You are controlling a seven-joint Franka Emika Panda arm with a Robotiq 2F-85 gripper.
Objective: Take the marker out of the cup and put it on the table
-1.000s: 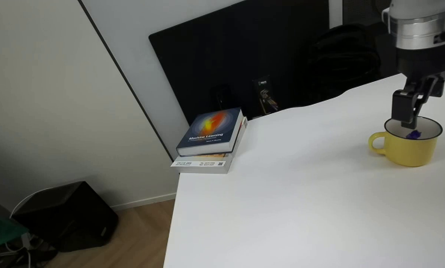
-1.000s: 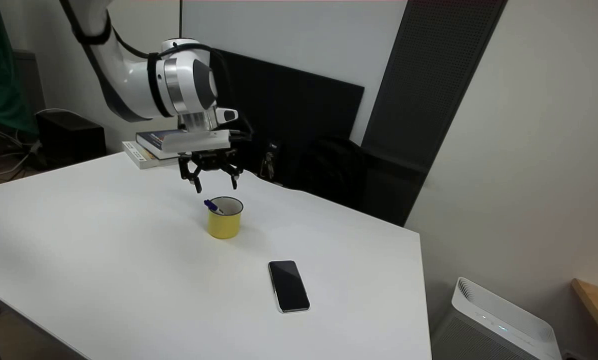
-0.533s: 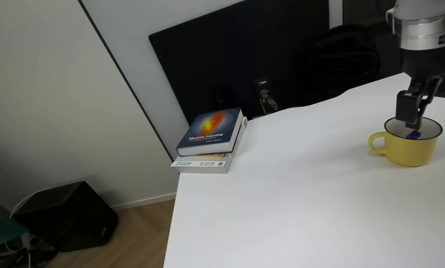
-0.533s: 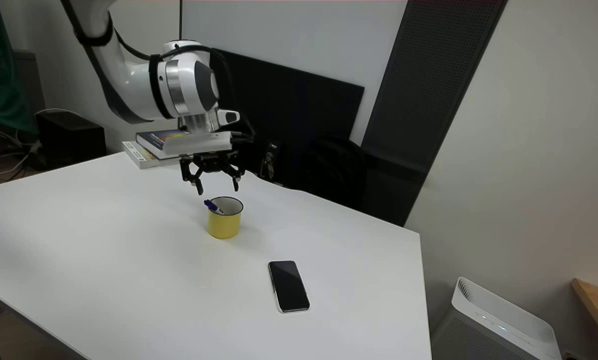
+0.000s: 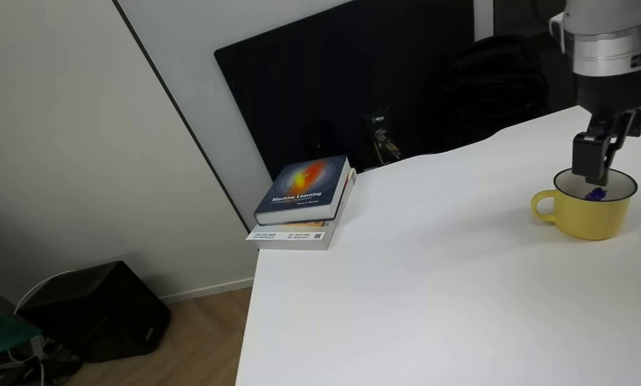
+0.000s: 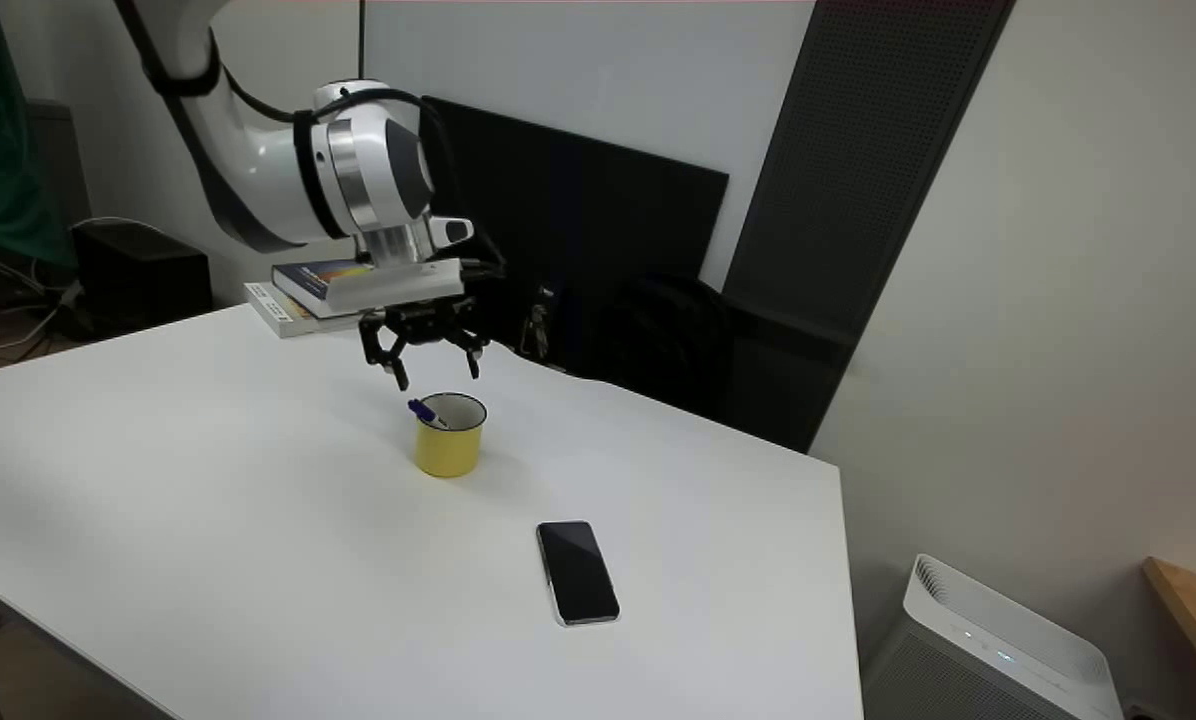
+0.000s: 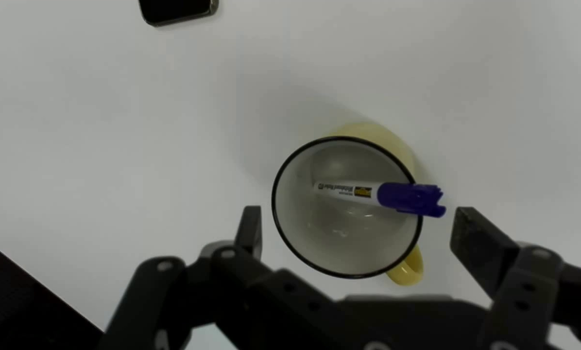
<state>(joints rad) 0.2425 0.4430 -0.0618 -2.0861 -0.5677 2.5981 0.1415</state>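
Note:
The yellow cup [image 6: 448, 455] with a dark rim stands upright on the white table [image 6: 258, 520]; it also shows in an exterior view [image 5: 591, 221] and in the wrist view [image 7: 339, 257]. The marker [image 7: 407, 198], white with a dark blue-purple cap, leans inside the cup, its cap sticking out over the rim near the handle. The cap also shows in both exterior views [image 6: 422, 410] [image 5: 595, 194]. My gripper [image 6: 438, 380] is open and empty, pointing down above the cup. In the wrist view the fingers [image 7: 482, 243] stand wide apart, one on each side of the cup.
A black phone [image 6: 578, 572] lies on the table, partly visible in the wrist view [image 7: 176, 10]. Stacked books [image 5: 302, 195] lie at a table corner. A dark panel [image 5: 347, 80] and a black bag [image 5: 494, 80] stand behind the table.
My gripper has hardly moved in both exterior views, staying open above the cup. The cup and the marker have not moved.

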